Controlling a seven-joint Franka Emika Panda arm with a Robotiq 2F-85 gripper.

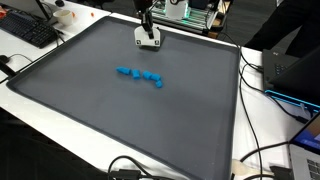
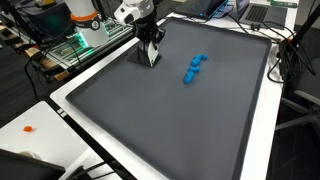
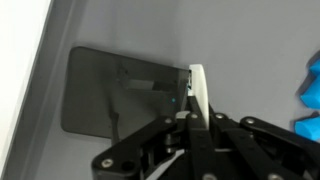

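Observation:
My gripper (image 1: 147, 30) stands at the far edge of the grey mat (image 1: 120, 115), also seen in the other exterior view (image 2: 150, 48). In the wrist view the gripper (image 3: 196, 112) is shut on a thin white flat piece (image 3: 198, 85) pinched upright between the fingers. The white piece (image 1: 148, 41) is held above a black plate on the mat. A cluster of small blue pieces (image 1: 140, 75) lies on the mat, apart from the gripper, and shows in the other exterior view (image 2: 193, 68) and at the wrist view's right edge (image 3: 310, 88).
The mat lies on a white table (image 1: 265, 120). A keyboard (image 1: 28, 30) and cables (image 1: 270, 90) lie around it. A laptop (image 1: 290, 75) stands at one side. Electronics (image 2: 85, 40) stand behind the arm. A small orange item (image 2: 29, 128) lies on the table.

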